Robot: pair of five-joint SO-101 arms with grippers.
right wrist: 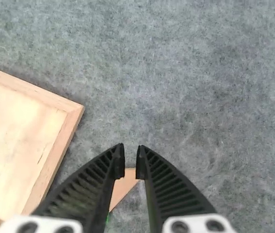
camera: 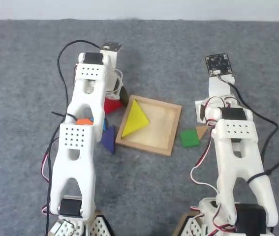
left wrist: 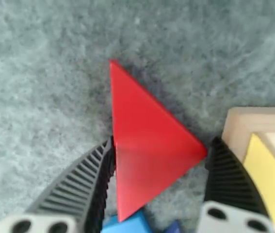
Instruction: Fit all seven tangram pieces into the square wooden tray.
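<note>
In the square wooden tray (camera: 175,129), just the yellow triangle (camera: 135,118), flat on the floor against the side toward the left arm. Outside that side, on the grey mat (camera: 31,73), the red triangle (left wrist: 147,141) close to the tray's far corner, with the left gripper (left wrist: 161,167) spread wide around it: one ribbed finger (left wrist: 98,179) along one edge, the other by the opposite corner (touching or just short, cannot tell). Nearer that arm's base, an orange piece (camera: 84,121), a sliver of blue piece (camera: 104,125) and a purple triangle (camera: 108,139), the first two partly hidden under the arm. On the tray's other side, a green square (camera: 189,137) just off the rim and a tan triangle (camera: 201,131) beside it. Above that tan triangle, the right gripper (right wrist: 130,158), fingers drawn almost together with a thin slit left, gripping nothing.
</note>
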